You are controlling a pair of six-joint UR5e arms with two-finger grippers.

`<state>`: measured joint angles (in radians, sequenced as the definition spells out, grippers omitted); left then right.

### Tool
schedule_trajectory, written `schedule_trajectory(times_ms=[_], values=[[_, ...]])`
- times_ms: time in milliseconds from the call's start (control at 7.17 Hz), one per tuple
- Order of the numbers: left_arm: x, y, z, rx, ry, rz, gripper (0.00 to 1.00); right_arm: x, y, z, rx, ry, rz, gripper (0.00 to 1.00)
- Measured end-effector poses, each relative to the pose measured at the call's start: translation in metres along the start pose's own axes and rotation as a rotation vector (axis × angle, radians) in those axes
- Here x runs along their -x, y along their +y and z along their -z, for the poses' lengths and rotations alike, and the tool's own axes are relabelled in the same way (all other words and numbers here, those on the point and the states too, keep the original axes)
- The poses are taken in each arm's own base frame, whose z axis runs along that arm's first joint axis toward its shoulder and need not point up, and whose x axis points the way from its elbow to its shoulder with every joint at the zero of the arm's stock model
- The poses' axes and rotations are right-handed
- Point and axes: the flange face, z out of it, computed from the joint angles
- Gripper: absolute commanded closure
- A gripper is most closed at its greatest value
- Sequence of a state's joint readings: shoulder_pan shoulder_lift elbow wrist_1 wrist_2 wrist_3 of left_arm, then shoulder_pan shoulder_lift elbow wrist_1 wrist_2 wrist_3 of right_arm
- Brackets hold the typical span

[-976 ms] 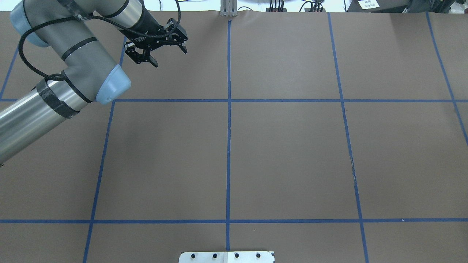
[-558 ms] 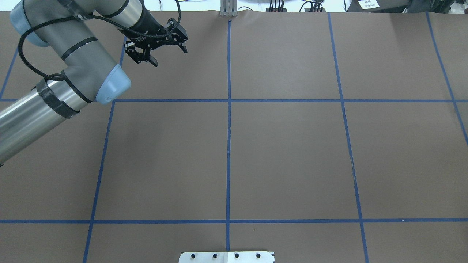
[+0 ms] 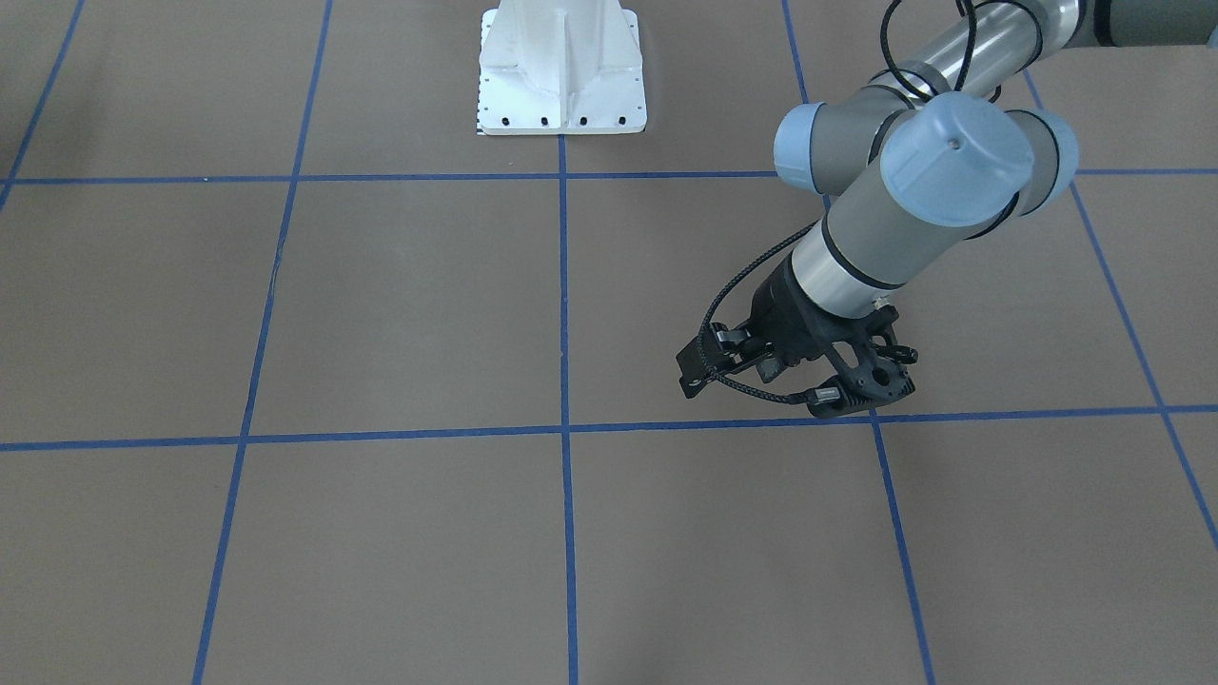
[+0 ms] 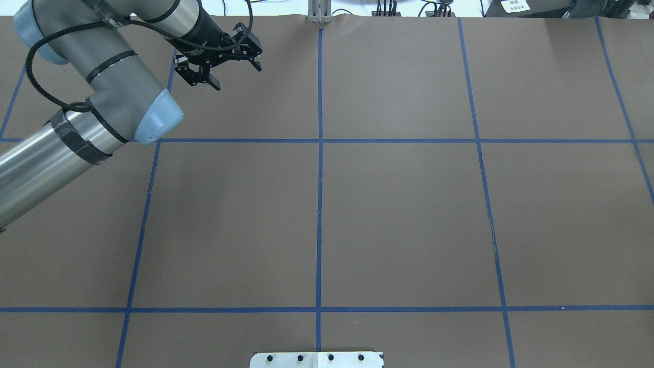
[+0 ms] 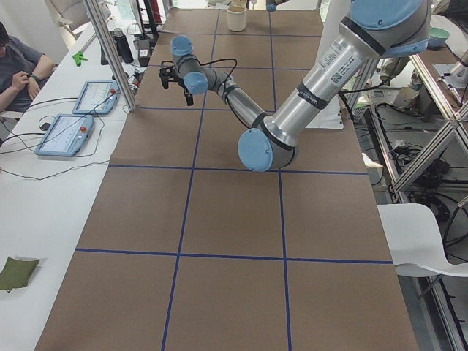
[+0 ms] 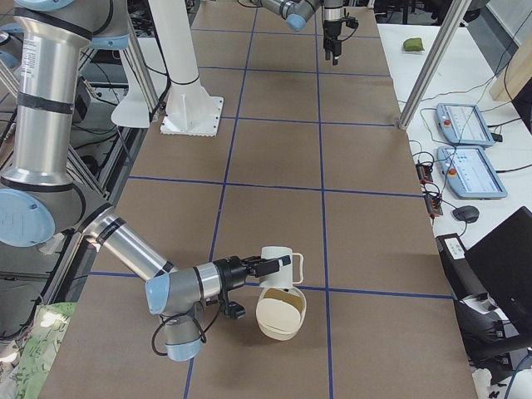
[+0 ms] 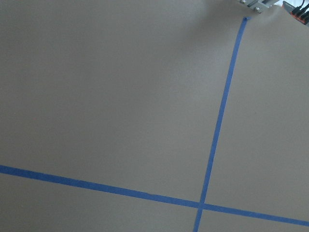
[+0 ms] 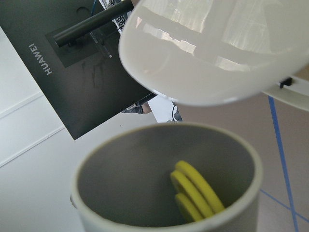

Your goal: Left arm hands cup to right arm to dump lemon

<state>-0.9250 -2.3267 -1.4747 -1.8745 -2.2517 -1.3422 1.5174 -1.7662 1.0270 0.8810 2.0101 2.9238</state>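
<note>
1. Cup, a small white square-handled mug (image 6: 281, 278), sits at the black right gripper (image 6: 270, 266), lower centre; grip cannot be told.
2. Right wrist: yellow lemon (image 8: 195, 193) lies inside the grey-lined cup, frame bottom.
3. Overhead: black left gripper (image 4: 237, 76) hovers upper left, fingers apart.

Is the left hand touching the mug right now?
Apart. The exterior right view shows the left hand at the far end of the table and the mug at the near end, a wide gap between them.
</note>
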Motion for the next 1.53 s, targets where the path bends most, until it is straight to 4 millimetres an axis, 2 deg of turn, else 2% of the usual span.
schedule_trajectory(times_ms=[279, 837, 1255, 1534], values=[[0.0, 0.001, -0.001, 0.0, 0.0, -0.001, 0.0, 0.005, 0.002, 0.005, 0.021, -0.026, -0.145, 0.73], [-0.001, 0.003, -0.001, 0.002, 0.001, -0.004, 0.0, 0.023, 0.007, 0.0, 0.066, -0.064, -0.4, 0.7], [0.0, 0.003, -0.003, 0.004, -0.001, -0.003, 0.0, 0.023, 0.011, 0.005, 0.115, -0.065, -0.446, 0.69], [0.0, 0.004, -0.004, 0.006, -0.002, -0.003, 0.0, 0.024, 0.015, 0.004, 0.133, -0.061, -0.377, 0.7]])
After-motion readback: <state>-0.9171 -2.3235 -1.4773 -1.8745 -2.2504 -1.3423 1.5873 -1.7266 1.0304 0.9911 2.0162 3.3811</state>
